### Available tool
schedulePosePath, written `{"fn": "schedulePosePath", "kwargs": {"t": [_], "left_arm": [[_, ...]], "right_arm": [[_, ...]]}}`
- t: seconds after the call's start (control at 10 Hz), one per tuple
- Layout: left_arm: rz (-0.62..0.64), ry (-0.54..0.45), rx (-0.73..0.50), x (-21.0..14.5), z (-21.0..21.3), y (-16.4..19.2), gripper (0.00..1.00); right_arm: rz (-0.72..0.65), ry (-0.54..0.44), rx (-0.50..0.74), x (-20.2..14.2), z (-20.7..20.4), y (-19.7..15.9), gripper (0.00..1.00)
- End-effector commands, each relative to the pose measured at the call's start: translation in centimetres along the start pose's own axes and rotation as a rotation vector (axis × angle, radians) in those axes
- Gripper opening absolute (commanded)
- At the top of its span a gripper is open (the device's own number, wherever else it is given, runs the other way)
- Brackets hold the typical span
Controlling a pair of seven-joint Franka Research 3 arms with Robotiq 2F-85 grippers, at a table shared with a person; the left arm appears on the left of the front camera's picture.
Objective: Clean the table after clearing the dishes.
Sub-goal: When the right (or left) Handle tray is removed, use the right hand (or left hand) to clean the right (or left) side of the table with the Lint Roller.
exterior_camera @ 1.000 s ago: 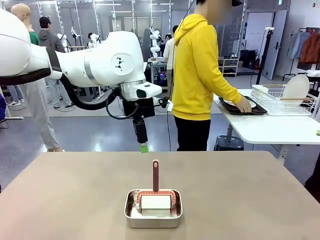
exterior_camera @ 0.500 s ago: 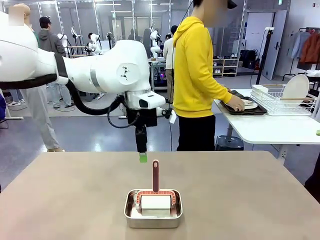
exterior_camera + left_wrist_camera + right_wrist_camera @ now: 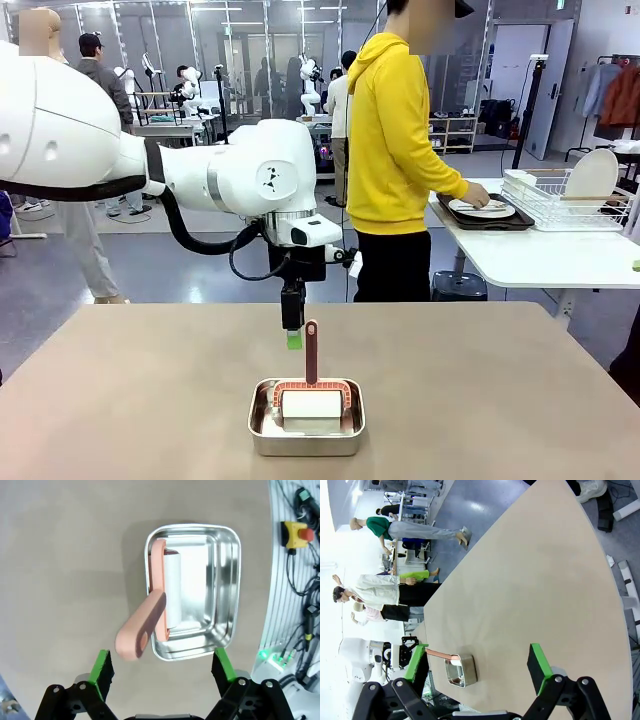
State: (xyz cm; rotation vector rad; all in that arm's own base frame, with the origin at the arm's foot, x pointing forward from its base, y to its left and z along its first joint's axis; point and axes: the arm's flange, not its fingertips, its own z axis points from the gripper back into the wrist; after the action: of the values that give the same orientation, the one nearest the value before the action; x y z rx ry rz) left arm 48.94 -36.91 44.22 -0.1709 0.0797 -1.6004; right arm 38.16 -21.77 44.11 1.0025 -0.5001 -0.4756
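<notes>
Left hand (image 3: 292, 338) lower than before, fingers wide apart, close by the roller handle (image 3: 311, 350).

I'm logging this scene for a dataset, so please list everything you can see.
table: one, taupe-brown, nearest.
pan: one, steel, on the table.
roller: one, salmon handle with a white roll, standing in the pan.
side table: one, white, far right.
dish rack: one, white wire, on the side table.
tray: one, dark, beside the rack.
plate: one, white, on the tray.
rack plate: one, white, upright in the rack.
person: one, yellow hoodie, at the side table.
left gripper: open, over the roller's handle.
right gripper: open, above the table.
</notes>
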Motion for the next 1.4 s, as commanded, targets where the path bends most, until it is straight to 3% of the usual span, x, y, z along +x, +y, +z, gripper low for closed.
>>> {"fn": "schedulePosePath", "kwargs": {"t": [0.0, 0.7, 0.8, 0.9, 1.0, 1.2, 1.3], "left_arm": [[0.011, 0.007, 0.036, 0.8, -0.4, 0.8, 1.00], [0.018, 0.049, -0.008, 3.2, -2.1, 1.9, 1.00], [0.026, 0.077, 0.004, 3.3, -2.1, 1.8, 0.52], [0.044, 0.105, -0.010, 3.4, -2.2, 1.8, 0.43], [0.034, 0.110, -0.020, 3.6, -2.3, 1.7, 0.00], [0.025, 0.093, -0.028, 3.7, -2.2, 1.8, 0.00], [0.018, 0.083, -0.031, 3.7, -2.1, 1.7, 0.18]], "right_arm": [[0.006, 0.009, -0.007, -0.2, 0.3, 0.1, 1.00], [0.006, 0.009, -0.007, -0.2, 0.3, 0.1, 1.00], [0.006, 0.009, -0.007, -0.2, 0.3, 0.1, 1.00], [0.006, 0.009, -0.007, -0.2, 0.3, 0.1, 1.00], [0.006, 0.009, -0.007, -0.2, 0.3, 0.1, 1.00], [0.006, 0.009, -0.007, -0.2, 0.3, 0.1, 1.00], [0.006, 0.009, -0.007, -0.2, 0.3, 0.1, 1.00]]}}
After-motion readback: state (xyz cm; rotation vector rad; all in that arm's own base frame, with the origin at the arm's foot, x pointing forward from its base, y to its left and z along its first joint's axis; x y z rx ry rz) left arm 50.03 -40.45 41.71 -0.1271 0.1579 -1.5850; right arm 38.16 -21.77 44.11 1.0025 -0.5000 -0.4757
